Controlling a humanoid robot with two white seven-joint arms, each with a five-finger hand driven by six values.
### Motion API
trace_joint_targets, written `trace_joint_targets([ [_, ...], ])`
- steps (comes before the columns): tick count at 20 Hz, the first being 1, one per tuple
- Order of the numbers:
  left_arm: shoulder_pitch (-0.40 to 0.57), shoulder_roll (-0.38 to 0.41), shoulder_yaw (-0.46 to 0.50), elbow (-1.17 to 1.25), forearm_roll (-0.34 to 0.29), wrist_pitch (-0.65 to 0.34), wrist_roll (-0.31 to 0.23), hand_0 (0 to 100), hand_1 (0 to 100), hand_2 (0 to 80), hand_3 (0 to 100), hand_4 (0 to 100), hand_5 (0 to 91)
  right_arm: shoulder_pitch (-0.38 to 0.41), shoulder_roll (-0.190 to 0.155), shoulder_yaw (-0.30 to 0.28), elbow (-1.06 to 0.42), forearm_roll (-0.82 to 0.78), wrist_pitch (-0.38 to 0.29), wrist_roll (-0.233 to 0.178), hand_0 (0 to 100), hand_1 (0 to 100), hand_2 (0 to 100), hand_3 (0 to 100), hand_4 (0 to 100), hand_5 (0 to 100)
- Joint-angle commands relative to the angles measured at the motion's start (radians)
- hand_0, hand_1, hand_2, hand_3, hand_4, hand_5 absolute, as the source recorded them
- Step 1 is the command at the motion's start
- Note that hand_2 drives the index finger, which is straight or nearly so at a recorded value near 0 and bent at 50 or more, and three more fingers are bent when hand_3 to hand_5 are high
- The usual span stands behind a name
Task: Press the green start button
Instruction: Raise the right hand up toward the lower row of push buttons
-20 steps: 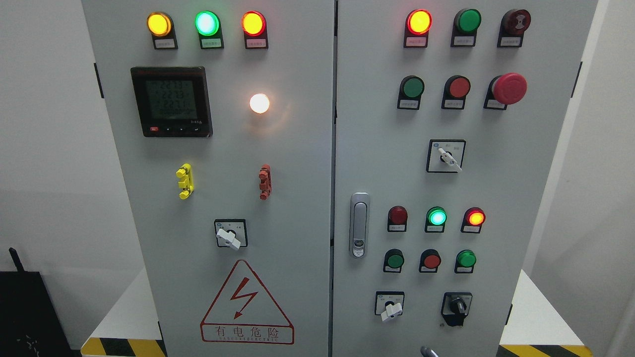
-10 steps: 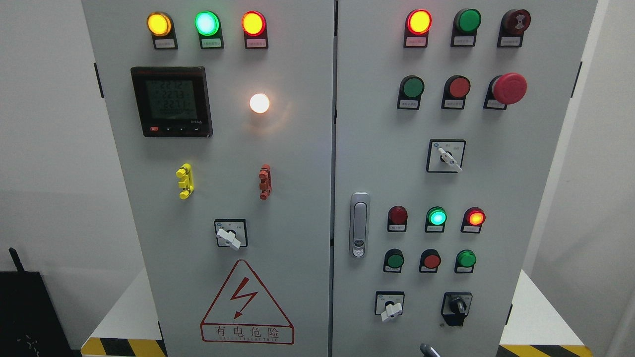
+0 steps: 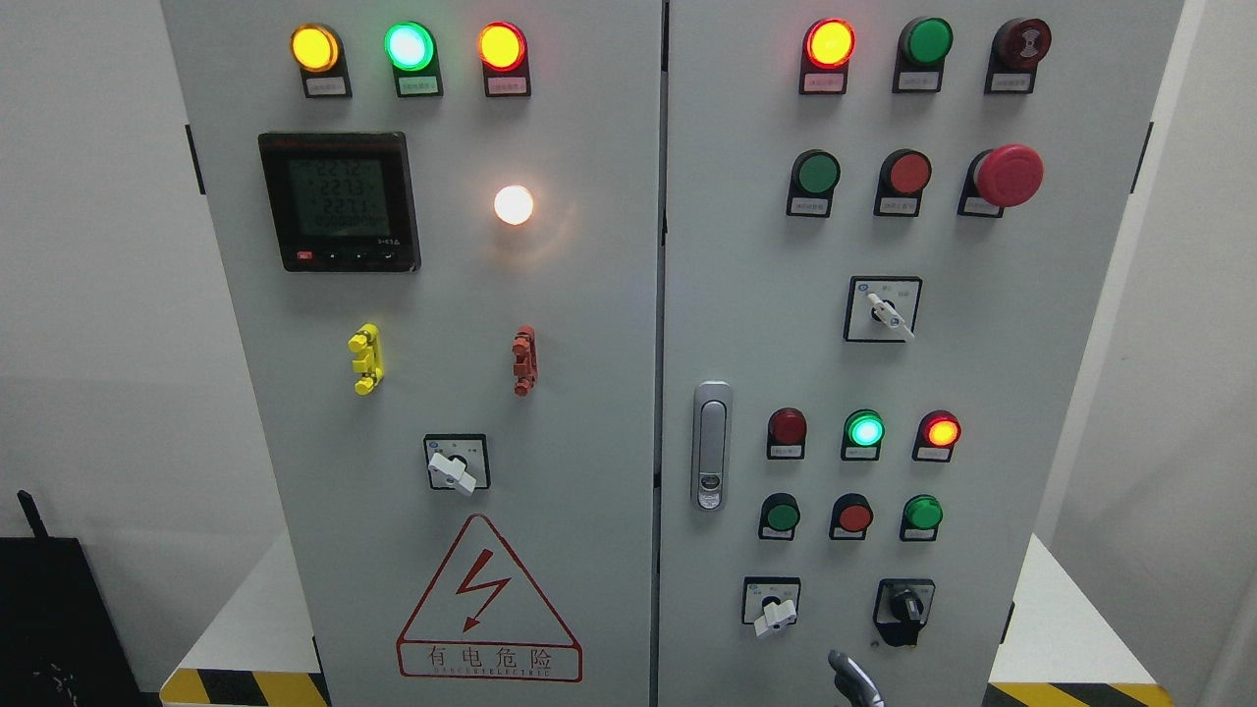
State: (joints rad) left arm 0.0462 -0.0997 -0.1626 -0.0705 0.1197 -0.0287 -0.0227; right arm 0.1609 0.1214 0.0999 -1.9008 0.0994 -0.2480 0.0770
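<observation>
From the head view, a single dark fingertip [image 3: 852, 678] pokes up at the bottom edge right of centre, its hand hidden so neither side nor grip can be told, low beneath the green buttons [image 3: 783, 514] on the right door of the cabinet [image 3: 609, 324].

Pale grey cabinet [image 3: 589, 393]. Warning triangle [image 3: 488, 594]: red outline, red bolt. Mushroom button [image 3: 1008, 175] red. Terminal clips: one yellow [image 3: 365, 358], one red [image 3: 524, 360]. Black-framed meter [image 3: 340, 200], greenish screen. Floor stripes [image 3: 241, 687] yellow-black. My fingers [image 3: 852, 676] dark grey, glossy.
</observation>
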Motion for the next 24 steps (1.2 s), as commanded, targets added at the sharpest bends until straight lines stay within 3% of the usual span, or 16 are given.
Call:
trace_joint_targets([
  [1, 0.0, 0.0, 0.0, 0.0, 0.0, 0.0, 0.0, 12, 56, 0.0, 0, 0, 0.0, -0.05, -0.002, -0.018, 0.017, 0.065, -0.004, 0.001, 0, 20, 0, 25, 22, 0],
  [5, 0.0, 0.0, 0.0, 0.0, 0.0, 0.0, 0.0, 12, 56, 0.0, 0, 0, 0.0, -0.078, -0.002, -0.029, 0.017, 0.138, -0.007, 0.003, 2, 22, 0, 37, 31, 11],
  [7, 0.0, 0.0, 0.0, 0.0, 0.0, 0.0, 0.0, 12, 56, 0.0, 0, 0, 0.0, -0.092, -0.002, -0.049, 0.017, 0.193, -0.014, 0.003, 4, 22, 0, 47, 41, 22],
  [8, 0.0, 0.0, 0.0, 0.0, 0.0, 0.0, 0.0, 12, 56, 0.0, 0, 0, 0.0, -0.096, -0.002, -0.06, 0.017, 0.23, -0.02, 0.003, 5, 22, 0, 47, 41, 23],
  [9, 0.0, 0.0, 0.0, 0.0, 0.0, 0.001, 0.0, 12, 56, 0.0, 0, 0, 0.0, -0.098, -0.002, -0.071, 0.017, 0.265, -0.03, 0.003, 6, 21, 0, 53, 46, 33],
  [13, 0.0, 0.0, 0.0, 0.0, 0.0, 0.0, 0.0, 12, 56, 0.0, 0, 0, 0.0, -0.116, 0.001, -0.088, 0.014, 0.364, -0.051, 0.0, 11, 18, 0, 62, 55, 48],
  [19, 0.0, 0.0, 0.0, 0.0, 0.0, 0.0, 0.0, 12, 56, 0.0, 0, 0, 0.0, -0.179, 0.004, -0.143, 0.038, 0.563, -0.085, -0.009, 16, 13, 0, 69, 63, 62],
  [22, 0.001, 0.0, 0.0, 0.0, 0.0, 0.0, 0.0, 12, 56, 0.0, 0, 0, 0.0, -0.205, 0.007, -0.199, 0.072, 0.703, -0.138, -0.02, 17, 11, 0, 72, 65, 65],
  [24, 0.0, 0.0, 0.0, 0.001, 0.0, 0.0, 0.0, 12, 56, 0.0, 0, 0, 0.0, -0.213, 0.007, -0.204, 0.08, 0.74, -0.143, -0.04, 15, 10, 0, 73, 66, 66],
])
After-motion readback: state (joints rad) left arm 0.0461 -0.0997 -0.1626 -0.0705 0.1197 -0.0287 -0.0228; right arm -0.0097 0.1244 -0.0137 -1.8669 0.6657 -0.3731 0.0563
